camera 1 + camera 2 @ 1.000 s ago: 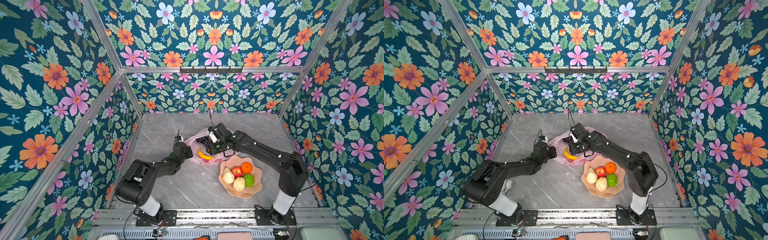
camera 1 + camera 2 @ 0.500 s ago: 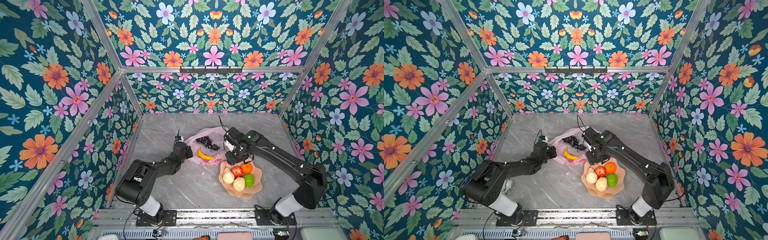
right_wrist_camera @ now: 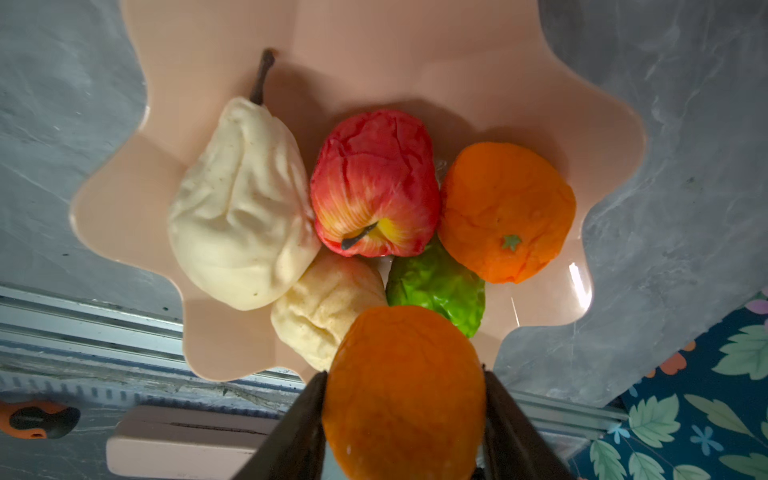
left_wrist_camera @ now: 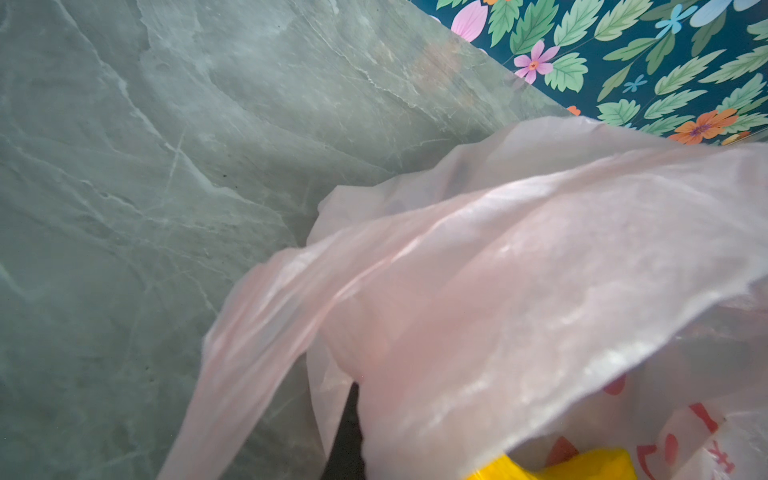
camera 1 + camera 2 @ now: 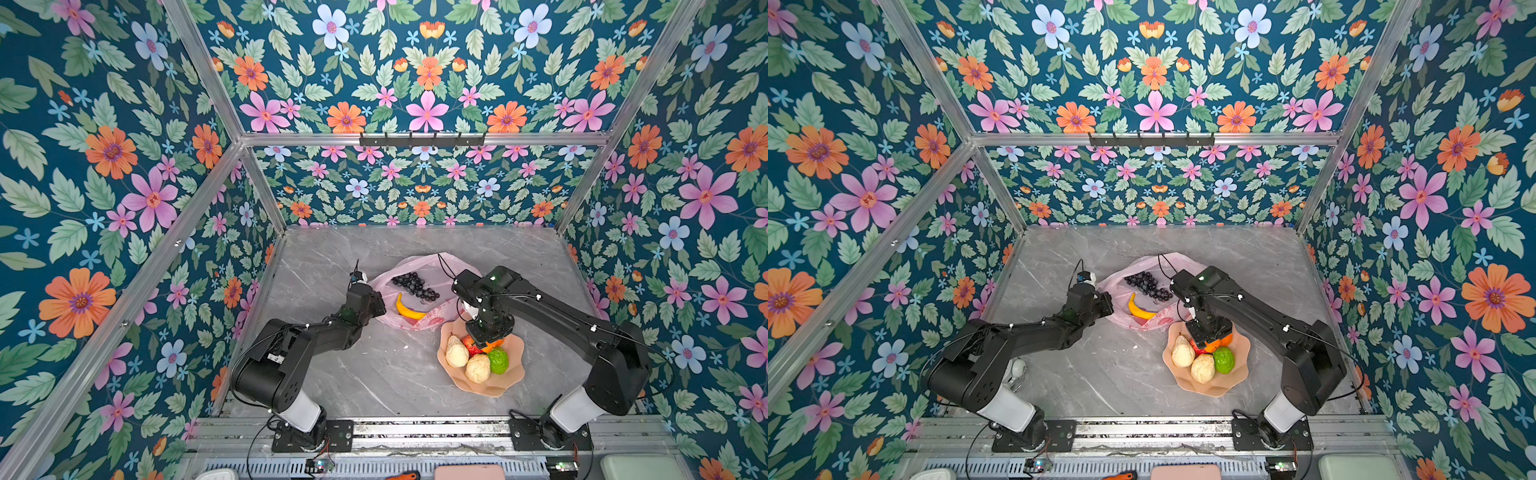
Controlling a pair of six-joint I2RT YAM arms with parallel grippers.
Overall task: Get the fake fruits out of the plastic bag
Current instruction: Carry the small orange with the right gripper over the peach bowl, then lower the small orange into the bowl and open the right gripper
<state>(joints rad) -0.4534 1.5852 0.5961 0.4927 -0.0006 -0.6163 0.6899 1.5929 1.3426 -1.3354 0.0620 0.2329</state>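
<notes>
The right gripper [image 3: 403,415] hangs over the peach-pink scalloped bowl [image 5: 505,380], its dark fingers [image 3: 301,424] clamped on either side of an orange fruit [image 3: 403,390]. In the right wrist view, five fruits lie in the bowl beneath it: a cream pear [image 3: 241,203] with a dark stem, a red apple [image 3: 374,183], a second orange [image 3: 507,212], a bumpy green fruit [image 3: 436,286] and a cream-beige lumpy piece [image 3: 328,307], all crowded together and touching.

In both top views the plastic bag [image 5: 432,266] lies on the grey marbled desk [image 5: 374,374] at about 11 o'clock from the bowl, its near edge just beside the bowl's rim. Its mouth is spread wide, showing a dark purple grape bunch [image 5: 415,286] and, at 6 o'clock from the grapes, a yellow banana [image 5: 407,309].

The left gripper [image 5: 376,303] sits at the bag's 9 o'clock edge with its fingers closed. The left wrist view shows pink film [image 4: 498,270] draped close across the lens and a strip of yellow, but the fingertips themselves are hidden, so whether bag material is pinched cannot be told.
</notes>
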